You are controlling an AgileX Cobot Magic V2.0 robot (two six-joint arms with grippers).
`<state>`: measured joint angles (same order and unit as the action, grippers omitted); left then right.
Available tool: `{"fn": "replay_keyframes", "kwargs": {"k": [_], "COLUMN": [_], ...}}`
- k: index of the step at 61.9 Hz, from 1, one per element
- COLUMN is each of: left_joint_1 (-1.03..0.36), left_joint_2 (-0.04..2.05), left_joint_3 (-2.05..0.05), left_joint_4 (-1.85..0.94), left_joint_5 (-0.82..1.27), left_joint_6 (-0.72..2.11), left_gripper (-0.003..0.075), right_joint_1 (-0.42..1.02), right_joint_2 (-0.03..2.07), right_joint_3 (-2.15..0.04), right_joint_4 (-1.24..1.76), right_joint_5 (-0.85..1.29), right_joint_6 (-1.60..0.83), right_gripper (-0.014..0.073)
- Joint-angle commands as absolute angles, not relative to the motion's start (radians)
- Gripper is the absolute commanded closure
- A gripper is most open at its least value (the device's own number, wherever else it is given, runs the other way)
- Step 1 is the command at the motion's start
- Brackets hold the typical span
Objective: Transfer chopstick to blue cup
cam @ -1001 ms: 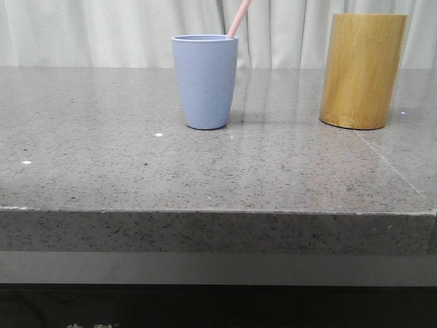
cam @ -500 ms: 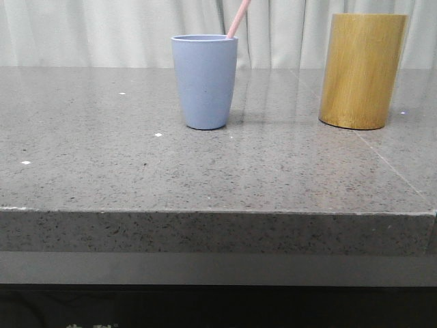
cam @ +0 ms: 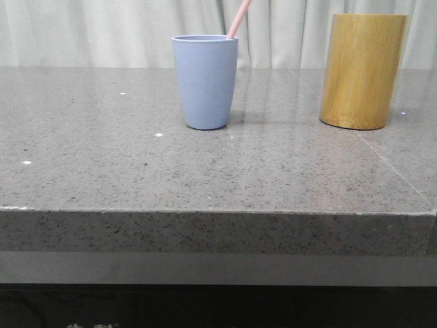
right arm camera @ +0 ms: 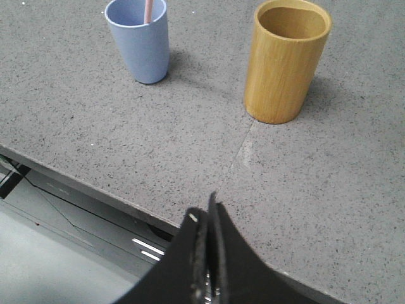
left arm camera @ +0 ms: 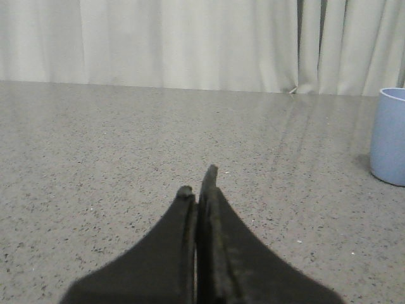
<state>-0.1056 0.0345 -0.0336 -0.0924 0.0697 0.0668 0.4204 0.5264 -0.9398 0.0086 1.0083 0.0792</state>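
**Chopstick already in the cup**

The chopstick (cam: 238, 18) stood in the blue cup (cam: 205, 82), leaning right, its top out of frame I think. Both grippers were pinched closed on nothing: left gripper (left arm camera: 199, 183) had the cup ahead to its right, right gripper (right arm camera: 204, 212) sat well back of it.

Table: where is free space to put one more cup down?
The table is bare left of the blue cup, in front of both cups, and between it and the bamboo cylinder. Nowhere is crowded.
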Motion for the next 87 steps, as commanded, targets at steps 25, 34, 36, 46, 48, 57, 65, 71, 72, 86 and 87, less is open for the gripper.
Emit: {"fn": "replay_keyframes", "kwargs": {"k": [25, 34, 36, 46, 48, 57, 65, 71, 72, 86, 87], "left_joint_1": [-0.071, -0.071, -0.071, -0.071, -0.071, -0.071, -0.071, -0.071, -0.071, -0.071, -0.071], "left_joint_2": [-0.028, -0.026, -0.026, -0.026, -0.026, -0.026, -0.026, -0.026, -0.026, -0.026, -0.026], "left_joint_3": [0.017, 0.017, 0.017, 0.017, 0.017, 0.017, 0.017, 0.017, 0.017, 0.017, 0.017], "left_joint_4": [-0.108, -0.108, -0.108, -0.108, -0.108, -0.108, -0.108, -0.108, -0.108, -0.108, -0.108], "left_joint_5": [-0.089, -0.089, -0.089, -0.089, -0.089, -0.089, -0.089, -0.089, -0.089, -0.089, -0.089], "left_joint_6": [0.070, 0.070, 0.070, 0.070, 0.070, 0.070, 0.070, 0.070, 0.070, 0.070, 0.070], "left_gripper": [0.0739, 0.0739, 0.0739, 0.0739, 0.0739, 0.0739, 0.0739, 0.0739, 0.0739, 0.0739, 0.0739], "right_joint_1": [0.418, 0.418, 0.418, 0.418, 0.418, 0.418, 0.418, 0.418, 0.418, 0.291, 0.278], "right_joint_2": [0.534, 0.534, 0.534, 0.534, 0.534, 0.534, 0.534, 0.534, 0.534, 0.420, 0.407], "right_joint_3": [-0.961, -0.961, -0.961, -0.961, -0.961, -0.961, -0.961, -0.961, -0.961, -0.802, -0.781], "right_joint_4": [0.000, 0.000, 0.000, 0.000, 0.000, 0.000, 0.000, 0.000, 0.000, -0.061, -0.060], "right_joint_5": [0.934, 0.934, 0.934, 0.934, 0.934, 0.934, 0.934, 0.934, 0.934, 0.756, 0.735], "right_joint_6": [0.080, 0.080, 0.080, 0.080, 0.080, 0.080, 0.080, 0.080, 0.080, 0.071, 0.071], "right_gripper": [0.0660, 0.0660, 0.0660, 0.0660, 0.0660, 0.0660, 0.0660, 0.0660, 0.0660, 0.0660, 0.0660]}}
